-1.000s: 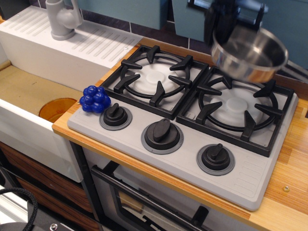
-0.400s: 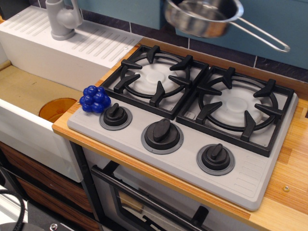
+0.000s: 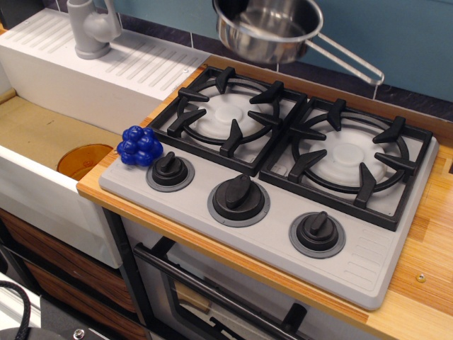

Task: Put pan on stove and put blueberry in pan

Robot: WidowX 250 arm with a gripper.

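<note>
The shiny steel pan (image 3: 267, 28) hangs in the air at the top of the view, above the back edge of the left burner (image 3: 230, 113). It is tilted, and its wire-loop handle (image 3: 347, 62) points right and down. My gripper is out of view beyond the top edge, so its hold on the pan does not show. The grey two-burner stove (image 3: 283, 237) lies below with nothing on either grate. The blue blueberry (image 3: 139, 146) sits at the stove's front left corner, beside the left knob (image 3: 170, 172).
A white sink (image 3: 42, 184) with an orange disc (image 3: 81, 160) in it lies to the left. A grey faucet (image 3: 92, 28) and ribbed white drainboard (image 3: 120, 67) stand at the back left. A wooden counter (image 3: 425, 283) borders the stove on the right.
The pan has moved left through the air, from above the right burner to above the back of the left burner. The dark gripper seen earlier has left the view. The blueberry has not moved.
</note>
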